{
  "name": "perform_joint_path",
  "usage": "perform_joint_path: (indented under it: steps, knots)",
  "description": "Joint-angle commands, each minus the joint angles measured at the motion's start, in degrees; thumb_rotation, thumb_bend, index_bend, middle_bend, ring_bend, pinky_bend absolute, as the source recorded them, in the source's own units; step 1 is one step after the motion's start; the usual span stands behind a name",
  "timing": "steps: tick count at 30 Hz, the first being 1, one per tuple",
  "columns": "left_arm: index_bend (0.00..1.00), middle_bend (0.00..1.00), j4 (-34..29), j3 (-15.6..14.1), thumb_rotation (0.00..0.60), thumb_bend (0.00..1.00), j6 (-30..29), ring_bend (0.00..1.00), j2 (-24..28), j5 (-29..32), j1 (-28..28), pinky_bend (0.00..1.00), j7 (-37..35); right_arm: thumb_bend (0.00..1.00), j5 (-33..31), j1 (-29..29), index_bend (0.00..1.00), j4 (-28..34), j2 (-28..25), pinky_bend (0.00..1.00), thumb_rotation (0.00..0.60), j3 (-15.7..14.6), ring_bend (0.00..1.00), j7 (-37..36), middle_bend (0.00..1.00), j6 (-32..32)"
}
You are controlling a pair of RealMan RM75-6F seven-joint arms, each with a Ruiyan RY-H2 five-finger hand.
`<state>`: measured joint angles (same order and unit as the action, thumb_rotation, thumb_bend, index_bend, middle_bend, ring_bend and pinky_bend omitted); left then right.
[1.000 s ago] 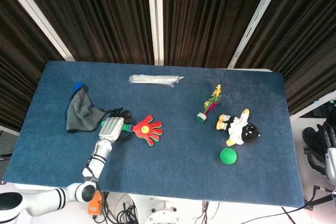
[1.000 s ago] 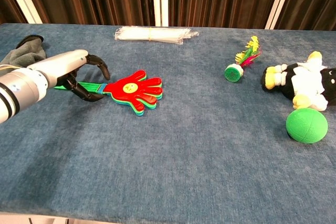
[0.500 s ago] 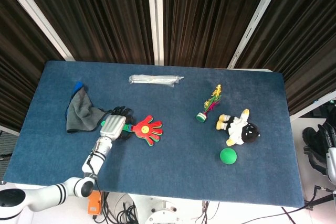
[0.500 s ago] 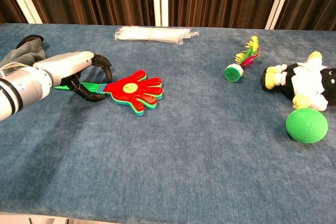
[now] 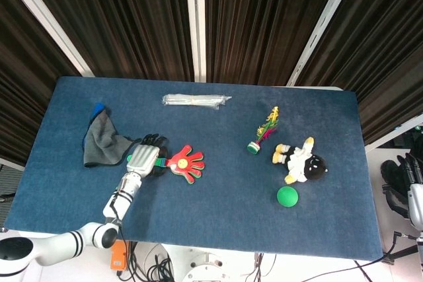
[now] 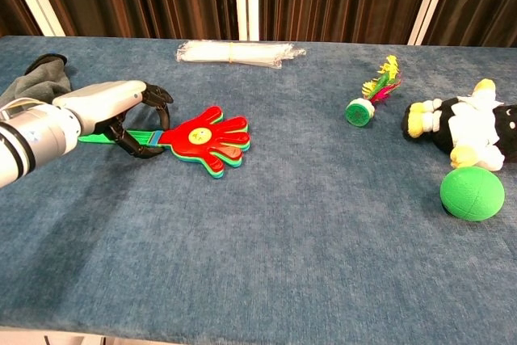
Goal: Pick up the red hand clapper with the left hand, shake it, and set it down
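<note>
The red hand clapper (image 5: 187, 162) (image 6: 210, 136) lies flat on the blue table (image 5: 218, 229), left of centre, its green handle (image 6: 144, 136) pointing left. My left hand (image 5: 147, 156) (image 6: 121, 115) hovers over that handle. Its dark fingers (image 6: 158, 96) arch above the handle while the thumb reaches under the near side, with a gap still showing around the handle. My right hand (image 5: 404, 177) hangs off the table's right edge, holding nothing, and appears only in the head view.
A grey cloth (image 5: 100, 142) (image 6: 32, 78) lies just left of my left hand. A clear plastic packet (image 5: 195, 100) sits at the back. To the right are a feathered shuttlecock (image 5: 263, 133), a plush toy (image 5: 301, 161) and a green ball (image 5: 287, 195).
My left hand has slid a little further over the clapper's handle and its fingers have curled in closer around it. The clapper has hardly moved.
</note>
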<state>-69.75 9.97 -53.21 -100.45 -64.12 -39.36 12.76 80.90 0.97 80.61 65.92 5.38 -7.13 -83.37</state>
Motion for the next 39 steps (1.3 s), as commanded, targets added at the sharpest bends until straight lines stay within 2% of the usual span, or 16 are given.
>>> perform_joint_path:
  steps: [1,4,8,17,22,33,39]
  knots:
    - [0.64,0.14,-0.3,0.3,0.6,0.31,-1.9,0.0,-0.1,-1.7,0.3,0.04,-1.5,0.31,-0.1,0.1,0.0,0.0,0.0,0.0,0.6,0.0,0.0,0.0,0.0,0.2]
    - [0.71,0.19,-0.2,1.0,0.6,0.34,-3.8,0.0,-0.7,-2.9,0.7,0.09,-3.6,0.31,0.0,0.2,0.0,0.0,0.0,0.0,0.6,0.0,0.0,-0.1,0.0,0.3]
    - [0.74,0.26,-0.2,1.3,0.6,0.36,-5.6,0.06,-1.0,-4.8,1.0,0.18,-6.1,0.31,0.0,0.2,0.0,-0.1,0.0,0.0,0.6,-0.1,0.0,-0.3,0.0,0.4]
    - [0.73,0.51,0.5,1.0,0.6,0.39,-5.4,0.34,-0.6,-5.7,1.3,0.48,-7.7,0.31,0.3,0.3,0.0,-0.1,0.0,0.0,0.6,-0.3,0.0,-0.9,0.0,0.6]
    - [0.72,0.67,0.9,1.0,0.6,0.39,-6.0,0.5,-0.6,-6.2,1.5,0.71,-7.8,0.31,0.4,0.3,0.0,-0.2,-0.1,0.0,0.6,-0.3,0.0,-1.2,0.0,0.4]
    - [0.63,0.97,1.5,0.6,0.6,0.37,-5.8,0.79,0.3,-7.5,1.6,0.84,-8.8,0.31,0.6,0.5,0.0,0.2,-0.1,0.0,0.6,-0.3,0.0,-0.6,0.0,0.4]
    - [0.52,0.96,1.3,1.0,0.6,0.36,-5.9,0.92,0.8,-7.9,1.7,0.88,-10.7,0.31,0.6,0.4,0.0,0.6,-0.1,0.0,0.6,-0.3,0.0,-0.3,0.0,0.1]
